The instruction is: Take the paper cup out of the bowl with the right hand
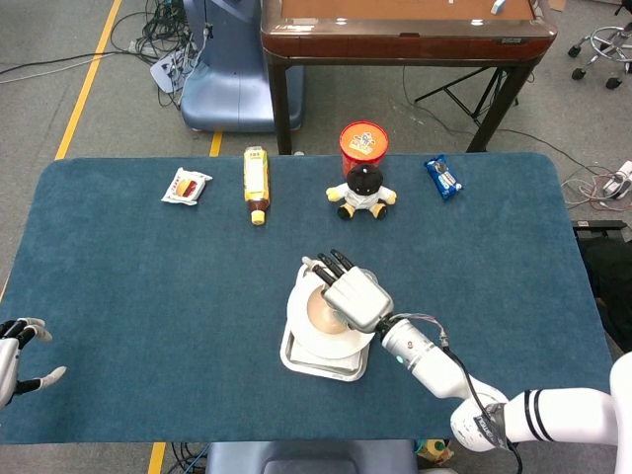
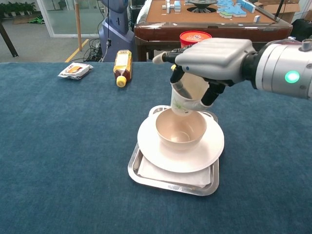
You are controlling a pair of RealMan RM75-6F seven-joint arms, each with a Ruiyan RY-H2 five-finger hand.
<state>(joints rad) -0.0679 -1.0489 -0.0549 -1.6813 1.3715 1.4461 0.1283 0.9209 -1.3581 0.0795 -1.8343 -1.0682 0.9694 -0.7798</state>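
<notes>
Blue tabletop (image 2: pixel 58 146): right robot hand (image 2: pixel 212 58) holds paper cup (image 2: pixel 187 95) above bowl (image 2: pixel 181 131).

Paper cup (image 2: pixel 186 97): white with a faint green print, upright, lifted clear of the bowl (image 2: pixel 181 132) and hanging just above its rim, gripped from above. Bowl: beige, round, empty, upright, directly beneath the paper cup, seated on a white plate.
</notes>
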